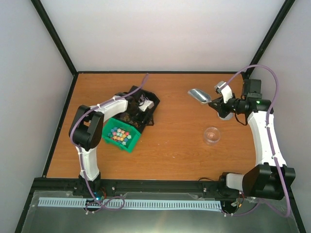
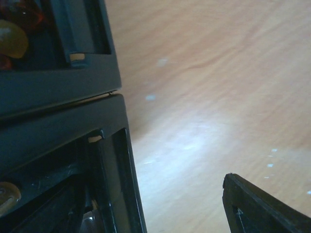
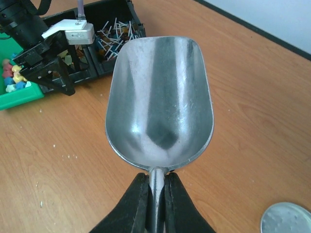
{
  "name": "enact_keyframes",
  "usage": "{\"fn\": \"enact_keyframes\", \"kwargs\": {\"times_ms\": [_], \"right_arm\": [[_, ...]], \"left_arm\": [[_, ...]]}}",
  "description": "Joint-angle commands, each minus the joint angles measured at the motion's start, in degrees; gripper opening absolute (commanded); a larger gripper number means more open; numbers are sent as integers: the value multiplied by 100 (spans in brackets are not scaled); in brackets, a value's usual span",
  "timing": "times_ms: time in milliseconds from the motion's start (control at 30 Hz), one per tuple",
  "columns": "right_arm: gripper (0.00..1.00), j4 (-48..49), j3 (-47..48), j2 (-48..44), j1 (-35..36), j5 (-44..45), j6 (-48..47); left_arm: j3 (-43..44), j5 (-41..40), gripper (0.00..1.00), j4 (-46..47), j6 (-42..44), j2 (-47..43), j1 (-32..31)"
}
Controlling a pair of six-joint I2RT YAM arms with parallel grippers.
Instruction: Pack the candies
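Right gripper (image 3: 155,196) is clenched on the handle of the metal scoop (image 3: 160,102), whose bowl is empty and held above the table (image 1: 180,150), well to the right of the black bin (image 1: 150,108). Left gripper (image 1: 142,103) stands released at the bin's scoop-side wall; we see one finger (image 2: 262,208) outside that wall with bare wood between them. We find the candies (image 3: 114,31) lying inside the bin, none in the scoop. We judge the main hazard to be the scoop lip striking the bin's rim or the left gripper on entry, which would shove the bin into the green bin (image 1: 121,137) touching its near-left side. A steep tilt on lifting out would scatter sweets. Bare table lies open right of the bin. The clear cup (image 1: 212,135) stands right of the bin and nearer the arm bases, off the direct path. The table's far edge runs close behind the bin.
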Motion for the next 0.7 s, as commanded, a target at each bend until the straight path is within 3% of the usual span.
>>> {"fn": "enact_keyframes", "kwargs": {"times_ms": [0, 267, 533, 667], "right_arm": [[3, -697, 269, 57, -221, -92, -535], [3, -1726, 598, 59, -715, 179, -1430], [3, -2729, 626, -45, -1607, 264, -2680], [3, -2934, 618, -196, -1608, -83, -2884]], "left_arm": [[173, 470, 78, 242, -524, 76, -569], [632, 513, 82, 416, -743, 256, -1158], [848, 336, 99, -52, 90, -318, -1158], [1019, 368, 100, -532, 537, -579, -1128]]}}
